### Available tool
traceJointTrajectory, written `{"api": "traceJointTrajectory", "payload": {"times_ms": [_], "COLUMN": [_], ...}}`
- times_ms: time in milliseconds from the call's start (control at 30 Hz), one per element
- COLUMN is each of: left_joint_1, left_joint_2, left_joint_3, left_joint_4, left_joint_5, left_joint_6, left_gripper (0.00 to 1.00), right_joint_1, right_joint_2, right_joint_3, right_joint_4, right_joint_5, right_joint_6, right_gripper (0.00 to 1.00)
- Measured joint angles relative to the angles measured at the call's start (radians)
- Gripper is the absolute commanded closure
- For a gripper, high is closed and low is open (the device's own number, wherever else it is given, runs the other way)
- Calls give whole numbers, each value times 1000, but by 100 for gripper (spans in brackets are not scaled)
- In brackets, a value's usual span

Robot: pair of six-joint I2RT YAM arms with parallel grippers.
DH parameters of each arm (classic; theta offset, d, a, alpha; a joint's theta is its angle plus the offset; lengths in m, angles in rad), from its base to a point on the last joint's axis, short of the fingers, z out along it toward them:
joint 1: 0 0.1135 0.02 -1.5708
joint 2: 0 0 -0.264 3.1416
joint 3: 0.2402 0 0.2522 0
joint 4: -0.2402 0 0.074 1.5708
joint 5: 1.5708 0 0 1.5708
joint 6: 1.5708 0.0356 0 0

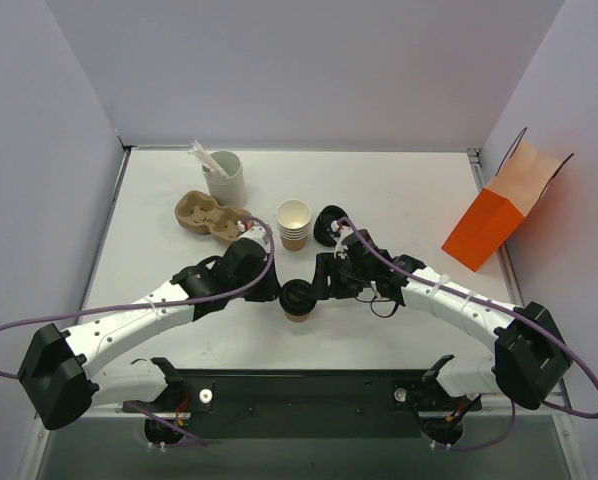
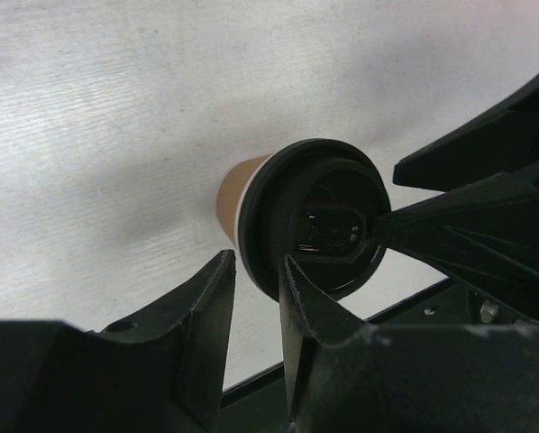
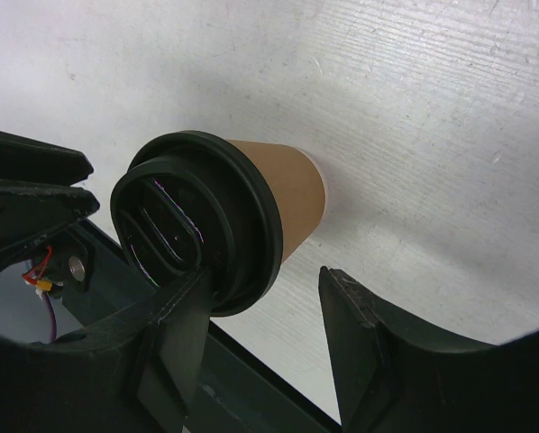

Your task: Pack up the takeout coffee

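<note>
The takeout coffee [image 1: 297,298], a tan paper cup with a black lid, stands on the table between my two grippers. My left gripper [image 1: 272,285] is just left of it. In the left wrist view [image 2: 256,262] the jaws stand a narrow gap apart with nothing between them, and one fingertip [image 2: 292,275] is at the lid's rim [image 2: 324,221]. My right gripper [image 1: 325,279] is just right of the cup. In the right wrist view [image 3: 265,275] it is about half open, one finger [image 3: 175,316] in front of the lid, the cup wall [image 3: 292,194] just beyond the tips.
A stack of lidless tan cups [image 1: 293,224] and a pile of black lids [image 1: 329,225] sit behind the coffee. A pulp cup carrier [image 1: 211,217] and a white cup of stirrers [image 1: 223,176] are at back left. An orange paper bag [image 1: 504,205] leans at the right.
</note>
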Motion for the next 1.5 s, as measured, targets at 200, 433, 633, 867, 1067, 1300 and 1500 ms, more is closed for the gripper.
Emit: {"api": "traceJointTrajectory", "payload": {"times_ms": [200,433,633,867,1067,1300,1500], "left_joint_1": [2,12,11,11,11,11,10], "left_joint_2": [32,52,51,64,82,95,108], "left_joint_3": [-35,-41,-72,-77,-92,-93,-93], "left_joint_4": [101,146,196,217,265,296,323], "left_joint_5": [64,49,36,14,-7,-18,-24], "left_joint_6": [12,-15,-48,-68,-76,-56,-28], "left_gripper": [64,68,68,68,68,69,69], "right_joint_1": [0,0,0,0,-1,-15,-80], "right_joint_2": [0,2,14,14,9,-16,-89], "right_joint_3": [0,0,-3,-20,-48,-41,-17], "right_joint_4": [1,9,35,75,127,87,29], "right_joint_5": [0,3,1,1,1,-3,-18], "right_joint_6": [0,-1,0,5,34,53,53], "right_gripper": [53,55,56,58,56,55,57]}}
